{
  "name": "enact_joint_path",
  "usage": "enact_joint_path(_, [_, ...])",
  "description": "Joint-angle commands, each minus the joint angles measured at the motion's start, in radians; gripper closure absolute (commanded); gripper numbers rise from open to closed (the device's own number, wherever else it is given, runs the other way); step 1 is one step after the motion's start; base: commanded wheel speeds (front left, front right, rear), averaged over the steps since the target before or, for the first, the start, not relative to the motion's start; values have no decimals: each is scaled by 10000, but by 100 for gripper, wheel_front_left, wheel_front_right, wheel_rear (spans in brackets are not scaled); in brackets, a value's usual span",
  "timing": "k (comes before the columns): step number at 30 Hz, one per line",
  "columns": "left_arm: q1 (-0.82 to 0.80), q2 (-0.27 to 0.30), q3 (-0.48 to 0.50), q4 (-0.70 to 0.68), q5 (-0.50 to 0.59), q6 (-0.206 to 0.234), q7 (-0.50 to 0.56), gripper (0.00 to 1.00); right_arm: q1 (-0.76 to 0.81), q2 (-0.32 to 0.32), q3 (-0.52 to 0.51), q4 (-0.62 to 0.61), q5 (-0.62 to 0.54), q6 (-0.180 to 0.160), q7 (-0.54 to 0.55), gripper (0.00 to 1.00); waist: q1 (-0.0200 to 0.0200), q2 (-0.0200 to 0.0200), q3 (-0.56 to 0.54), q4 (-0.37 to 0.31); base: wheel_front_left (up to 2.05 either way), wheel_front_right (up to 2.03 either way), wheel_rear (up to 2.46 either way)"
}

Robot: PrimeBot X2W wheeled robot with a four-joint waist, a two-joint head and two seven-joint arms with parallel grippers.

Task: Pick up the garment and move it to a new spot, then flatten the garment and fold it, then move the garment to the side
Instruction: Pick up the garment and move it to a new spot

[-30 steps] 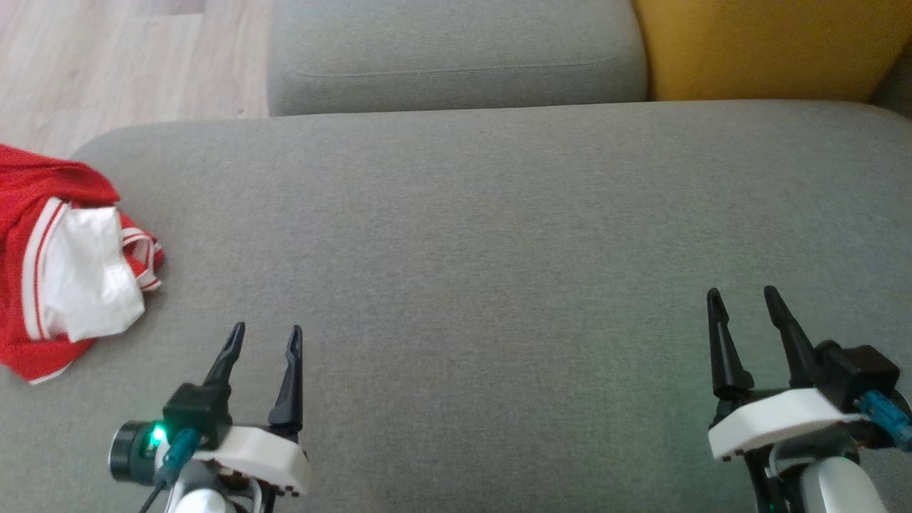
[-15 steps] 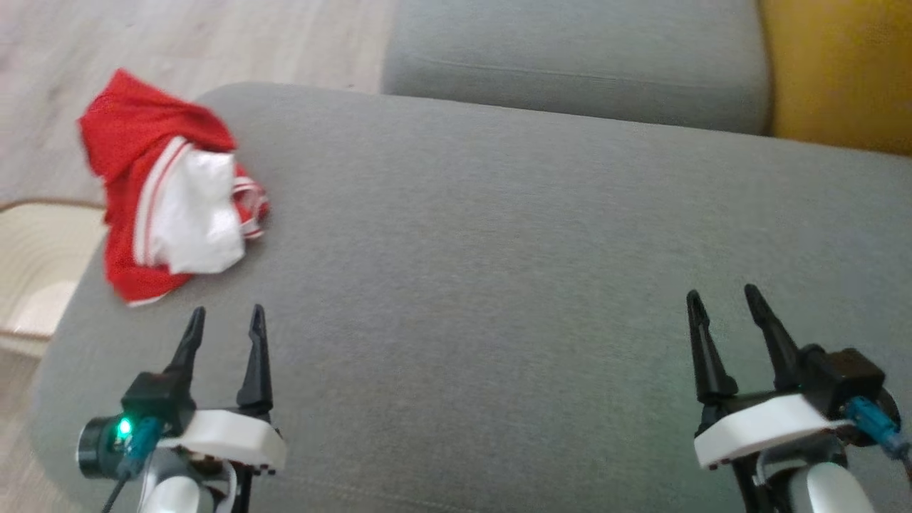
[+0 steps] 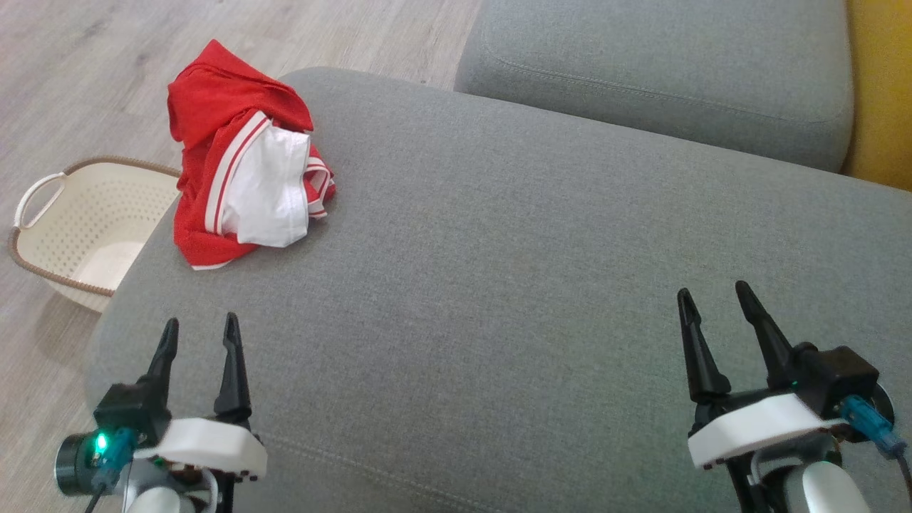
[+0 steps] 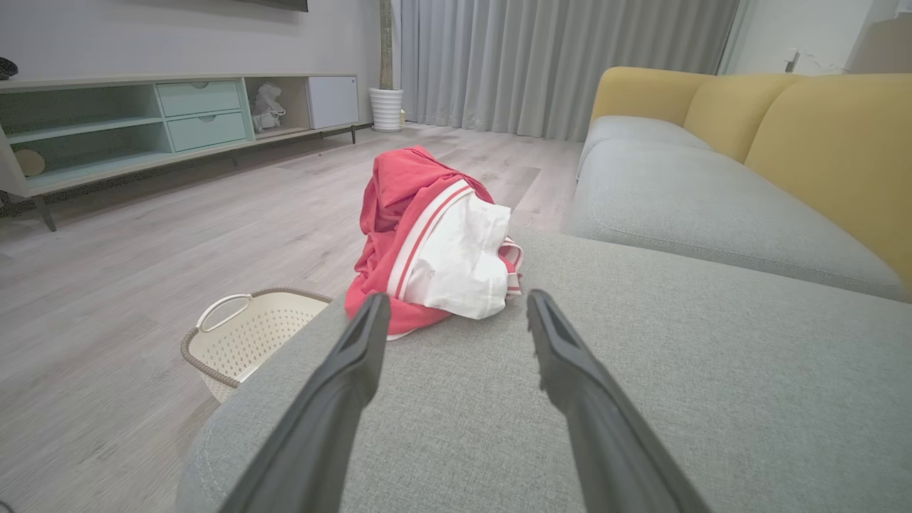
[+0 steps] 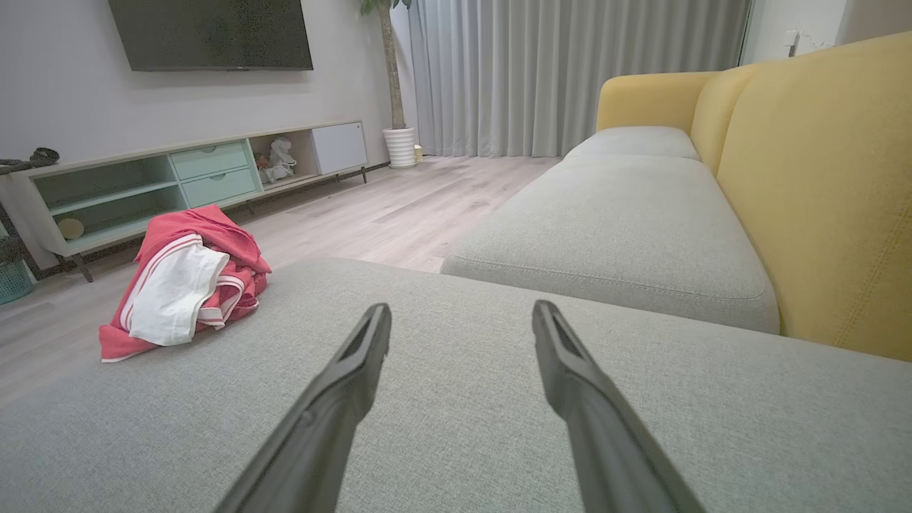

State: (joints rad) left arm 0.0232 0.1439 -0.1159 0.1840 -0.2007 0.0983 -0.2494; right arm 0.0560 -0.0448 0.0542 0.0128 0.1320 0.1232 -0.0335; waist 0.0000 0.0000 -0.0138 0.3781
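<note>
The garment [image 3: 242, 182] is a red piece with white stripes and a white panel, bunched up at the far left corner of the grey sofa cushion [image 3: 513, 285]. My left gripper [image 3: 199, 333] hovers open over the cushion's near left, a good way short of the garment, nothing between its fingers. In the left wrist view the garment [image 4: 434, 246] lies straight ahead beyond the open gripper [image 4: 456, 306]. My right gripper [image 3: 712, 298] stands open and empty at the near right. From the right wrist, the garment [image 5: 185, 285] sits far off to the left of the gripper [image 5: 462, 317].
A cream perforated basket [image 3: 78, 221] with a brown rim stands on the wooden floor just left of the cushion's edge, also seen as the basket [image 4: 249, 335]. A second grey seat cushion [image 3: 655, 78] lies beyond, yellow backrests [image 5: 819, 178] to the right. A low cabinet [image 4: 142, 121] lines the left wall.
The head view has swung left, so the garment and basket now sit further into the picture. Both grippers stay open and have turned with the view.
</note>
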Motion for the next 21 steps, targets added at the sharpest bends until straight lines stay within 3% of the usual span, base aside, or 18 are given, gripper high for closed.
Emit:
enact_joint_path(1, [-396, 119, 361, -329, 12, 69, -124, 0, -156, -55, 186, -374, -7, 75, 43, 0, 0, 0, 10, 10, 0, 0, 0])
enact_joint_path(12, [-483, 36, 461, -185, 6, 5, -124, 0, -124, -55, 174, -386, 71, 75, 133, 0, 0, 0, 288, -41, 0, 0, 0])
enact_joint_path(21, [-2085, -42, 895, 510, -178, -140, -124, 0, -854, -55, 46, -996, -563, 75, 655, 0, 0, 0, 1990, -393, 0, 0, 0])
